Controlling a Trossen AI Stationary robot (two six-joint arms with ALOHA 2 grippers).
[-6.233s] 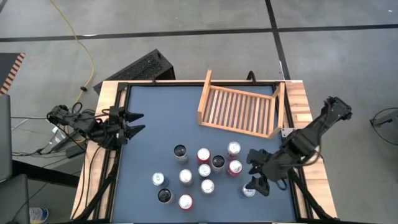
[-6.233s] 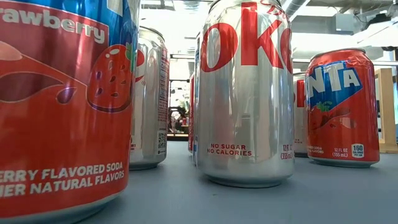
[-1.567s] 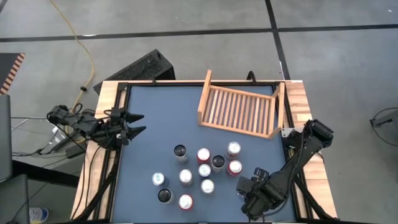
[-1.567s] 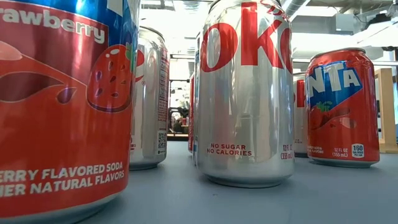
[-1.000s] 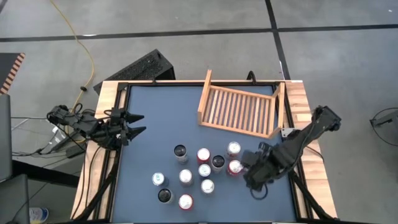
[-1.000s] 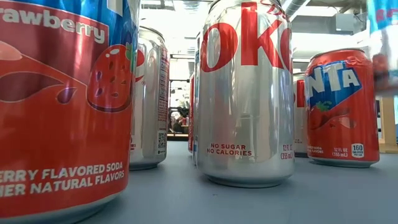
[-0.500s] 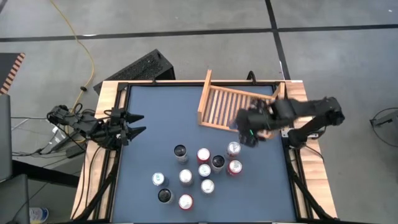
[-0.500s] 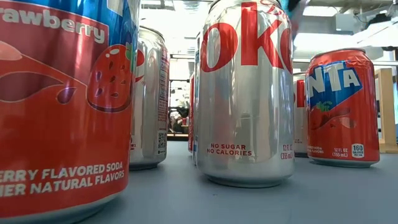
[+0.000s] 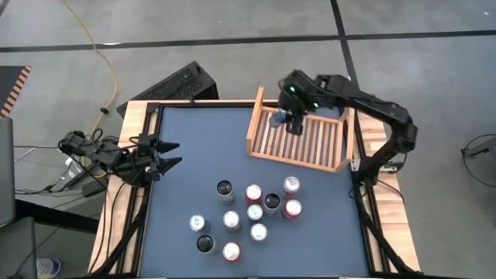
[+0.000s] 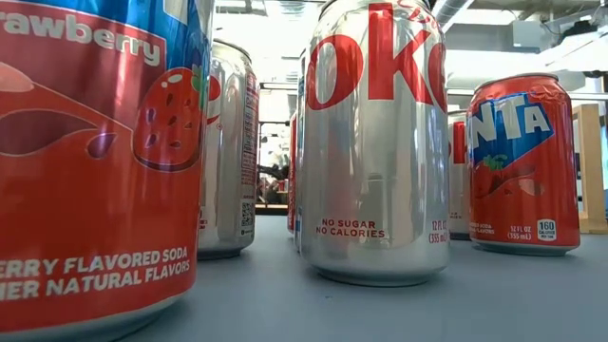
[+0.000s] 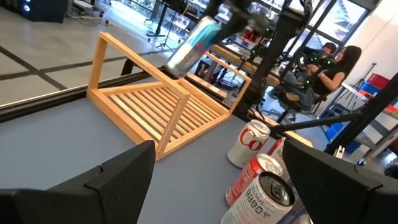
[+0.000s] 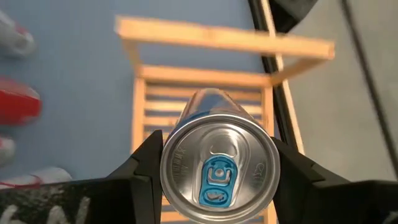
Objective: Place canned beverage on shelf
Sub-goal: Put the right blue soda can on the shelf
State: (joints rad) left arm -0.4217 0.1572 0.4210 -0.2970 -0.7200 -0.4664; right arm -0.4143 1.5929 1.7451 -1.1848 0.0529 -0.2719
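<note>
My right gripper (image 9: 288,120) is shut on a silver and blue canned beverage (image 11: 191,43) and holds it in the air over the far left part of the shelf (image 9: 298,138). The shelf is a light wooden rack with a slatted base and raised side boards; it rests flat on the blue table top at the far right. In the right wrist view the can's top with its blue tab (image 12: 217,171) faces the camera, with the shelf's slats (image 12: 180,93) beyond it. My left gripper (image 9: 169,153) waits open at the table's left edge. My right gripper pinches the can's side wall near its top end (image 12: 171,155) between its two fingers (image 12: 144,163), one on each side. The fingers slant down from above, and the can lies along them. It hangs tilted, bottom end lower, clear of the shelf.
Several cans (image 9: 252,211) stand in a cluster on the table's near middle; the low view shows them close up, a silver Coke can (image 10: 375,142) and a red Fanta can (image 10: 522,161) among them. A person (image 11: 336,68) sits in the room beyond the table.
My right gripper has swung from beside the can cluster at the near right toward the table's far edge and a little left, rolling its wrist. It has carried the can clear of the table to above the shelf.
</note>
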